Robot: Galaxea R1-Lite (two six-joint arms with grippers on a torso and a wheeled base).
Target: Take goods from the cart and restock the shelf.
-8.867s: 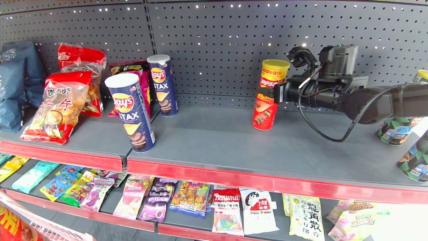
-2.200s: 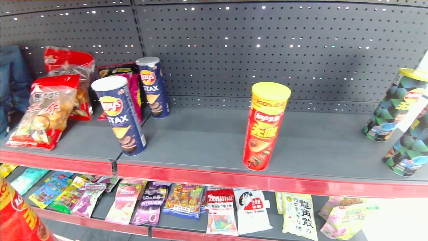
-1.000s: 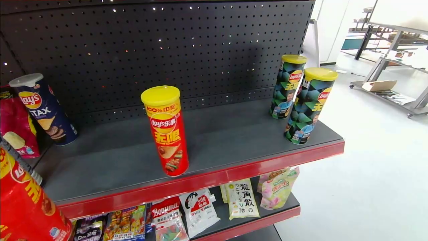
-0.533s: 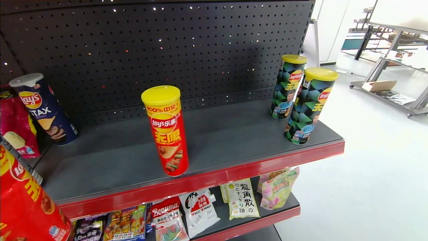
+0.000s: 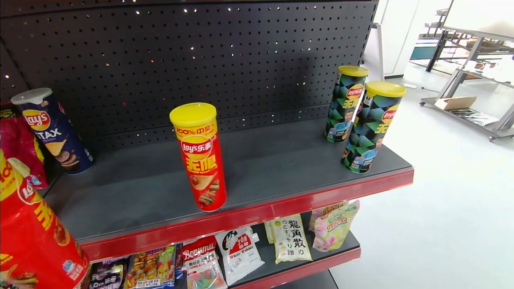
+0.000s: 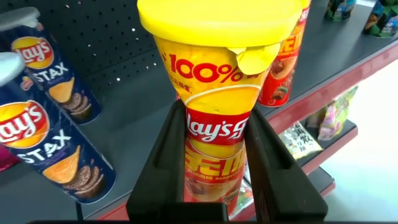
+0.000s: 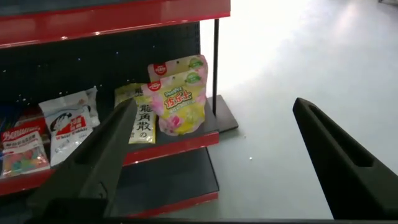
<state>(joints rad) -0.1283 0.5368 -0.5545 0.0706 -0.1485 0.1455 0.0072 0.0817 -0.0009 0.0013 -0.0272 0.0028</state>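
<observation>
left hand point(image 6: 216, 115): closed on the held can point(image 6: 217, 68). one finger point(image 6: 166, 155) lies along each side of the red body, below the yellow lid. in the head view the held can sits at the lower left, slightly tilted, in front of the red front lip point(image 5: 249, 216) of the shelf point(image 5: 273, 164).

right hand point(image 7: 214, 106): fingers spread wide, nothing between them. beyond it are the right end of the lower shelf point(image 7: 168, 146) and the pale floor point(image 7: 298, 56).

lower shelf: flat snack packs lie side by side. among them are a white pack point(image 7: 68, 121) and a green-and-pink pack point(image 7: 176, 93) at the right end.

shelf, front zone: one red can point(image 5: 199, 156) with a yellow lid stands upright near the front lip, around the middle of the board and apart from the other goods. it matches the held can in colour and lid.

shelf, right end: two green patterned cans stand upright just beside each other. the nearer one point(image 5: 371, 126) is close to the front lip, and the farther one point(image 5: 347, 104) is behind it towards the back.

shelf, left side: a blue can point(image 5: 50, 130) with a pale lid stands near the back, beside a magenta bag point(image 5: 18, 148). the left wrist view shows a second blue can point(image 6: 43, 149) in front of it.

back: a dark pegboard panel point(image 5: 200, 52) closes the shelf.
</observation>
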